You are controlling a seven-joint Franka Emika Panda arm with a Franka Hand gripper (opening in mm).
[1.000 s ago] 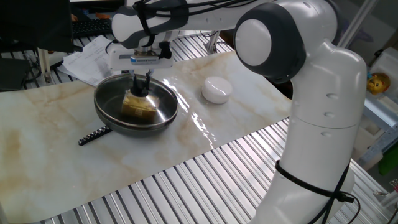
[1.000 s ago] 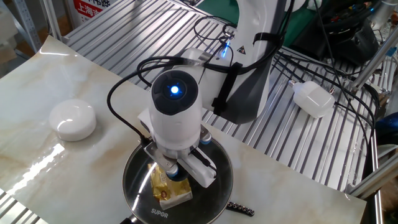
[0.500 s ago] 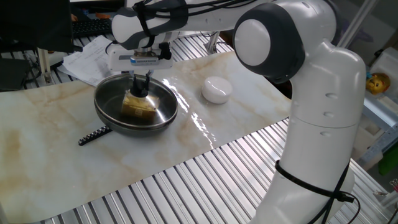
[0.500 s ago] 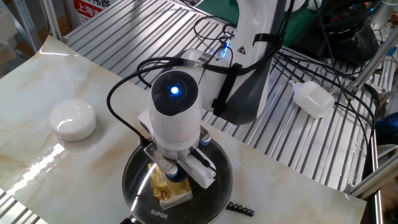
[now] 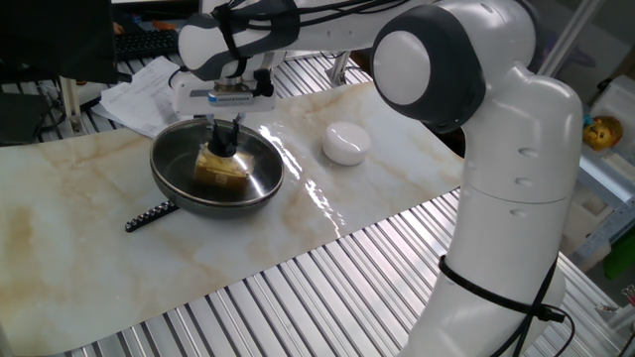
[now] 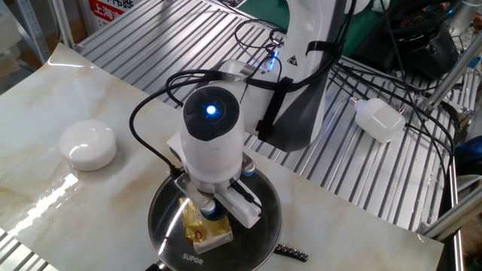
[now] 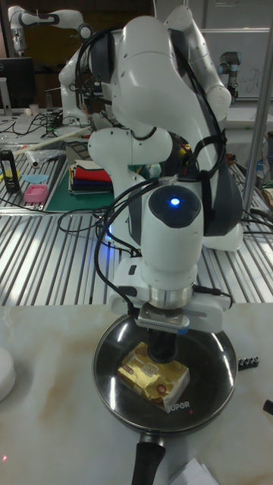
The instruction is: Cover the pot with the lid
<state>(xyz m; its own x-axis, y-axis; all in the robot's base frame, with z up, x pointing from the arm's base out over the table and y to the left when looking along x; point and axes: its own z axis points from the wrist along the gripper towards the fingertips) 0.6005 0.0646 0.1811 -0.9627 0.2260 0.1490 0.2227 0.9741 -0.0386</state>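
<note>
The glass lid (image 5: pixel 213 159) sits on the shallow black pot (image 5: pixel 216 188) — metal rim gleaming. The gripper (image 5: pixel 227 137) is over its knob, open or shut cannot be told; a smooth white puck (image 5: pixel 345 142) lies beside the pot on the marbled tabletop (image 5: pixel 60 218).

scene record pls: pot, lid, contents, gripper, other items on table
pot: shallow round black frying pan with long black handle, on the marble tabletop
lid: round clear glass lid sits on the pan
contents: yellow-and-white packaged block under the glass
gripper: two-finger gripper at the lid's centre, over the knob; open or shut cannot be told
other: small white rounded puck beside the pan, apart from it
</note>
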